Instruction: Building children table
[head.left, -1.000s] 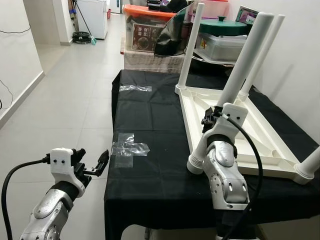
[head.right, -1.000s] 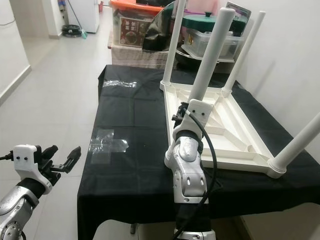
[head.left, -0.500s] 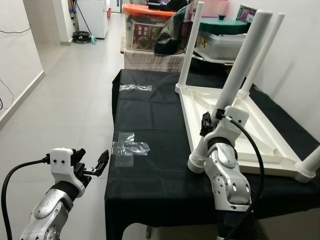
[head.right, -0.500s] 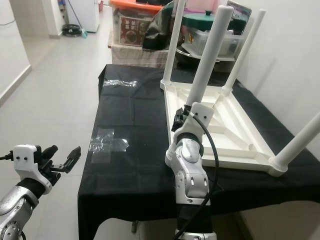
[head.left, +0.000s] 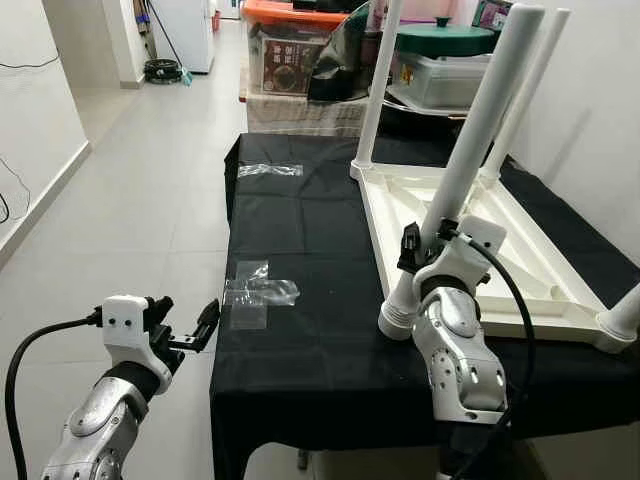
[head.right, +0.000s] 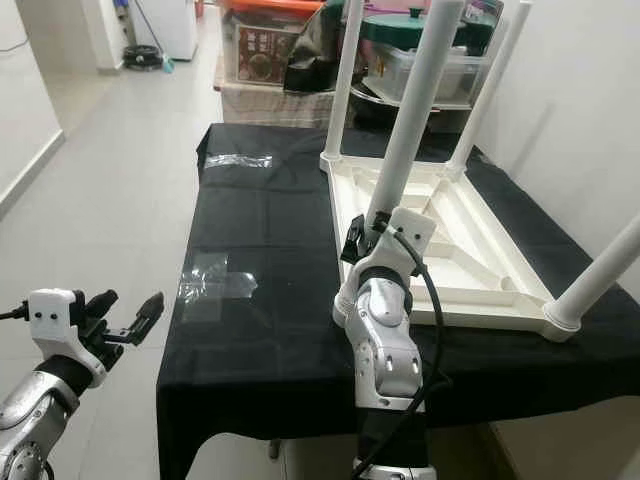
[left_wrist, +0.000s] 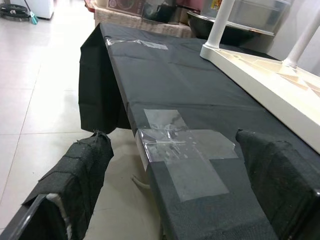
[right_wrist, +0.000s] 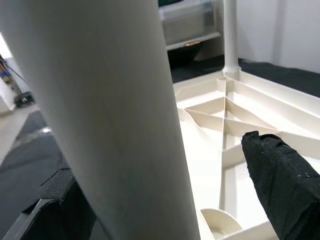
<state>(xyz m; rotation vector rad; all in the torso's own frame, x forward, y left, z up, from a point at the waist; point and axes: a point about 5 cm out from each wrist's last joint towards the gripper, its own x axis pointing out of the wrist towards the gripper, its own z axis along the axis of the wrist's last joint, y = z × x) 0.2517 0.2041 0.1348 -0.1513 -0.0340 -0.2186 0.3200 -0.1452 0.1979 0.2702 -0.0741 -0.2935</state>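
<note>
Black-draped work table (head.left: 300, 350) ahead. White children table top (head.left: 480, 250) inverted on right half of cloth, legs upward. Near-corner leg (head.left: 470, 150) tilted, foot seated in corner socket. Right gripper (head.left: 420, 245) low on that leg, fingers (right_wrist: 280, 185) spread either side of it; contact not discernible. Left gripper (head.left: 195, 330) off left table edge, fingers apart, empty. Clear tape patches (head.left: 255, 290) on cloth.

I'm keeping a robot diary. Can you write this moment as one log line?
stage: fitting leg | right gripper: open around near table leg | left gripper: open, idle beside cloth | tabletop: upside down
</note>
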